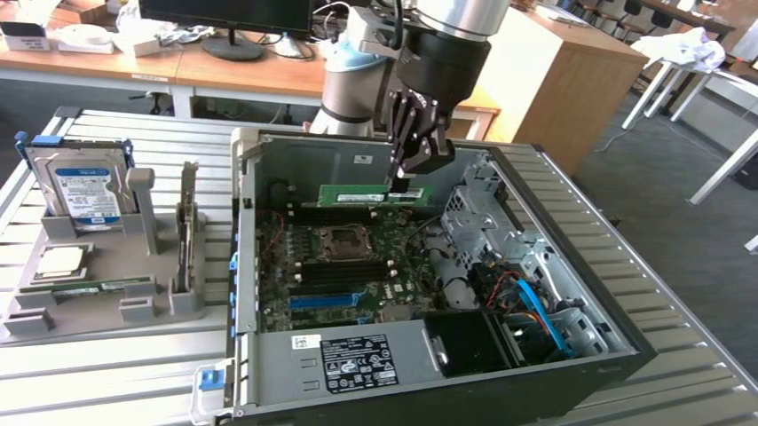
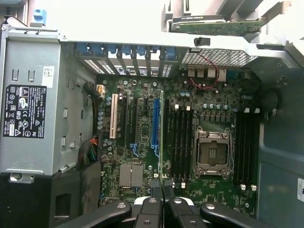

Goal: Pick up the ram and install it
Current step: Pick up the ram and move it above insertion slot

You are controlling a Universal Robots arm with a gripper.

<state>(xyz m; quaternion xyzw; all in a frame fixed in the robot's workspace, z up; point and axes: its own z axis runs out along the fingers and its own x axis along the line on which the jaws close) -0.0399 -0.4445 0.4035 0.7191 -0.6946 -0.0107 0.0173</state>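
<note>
I look at the open computer case (image 1: 245, 231), which lies on its side on the slatted table (image 1: 663, 390). A grey holder (image 1: 106, 312) with spare parts stands at the exterior view's left, well apart from the work. Inside the case, the motherboard (image 1: 343, 293) faces upward. Its black memory slots (image 2: 183, 142) run in banks on both sides of the processor socket (image 2: 212, 152).

The ram (image 1: 355, 194) is not in the holder and not in a slot. It hangs in the air over the far part of the motherboard, and its long axis goes from the exterior view's left to the exterior view's right. The gripper (image 1: 406, 185) is closed on it and pinches it near the end at the exterior view's right, so most of the stick reaches out to the left.

In the wrist view I see the ram (image 2: 162, 137) edge-on, as a thin line that goes out straight from the gripper (image 2: 161, 186). This line is parallel with the slots and just beside the nearest bank, not over one slot. I judge that the direction is already correct, but the stick is offset sideways and is above the board, not touching it.
</note>
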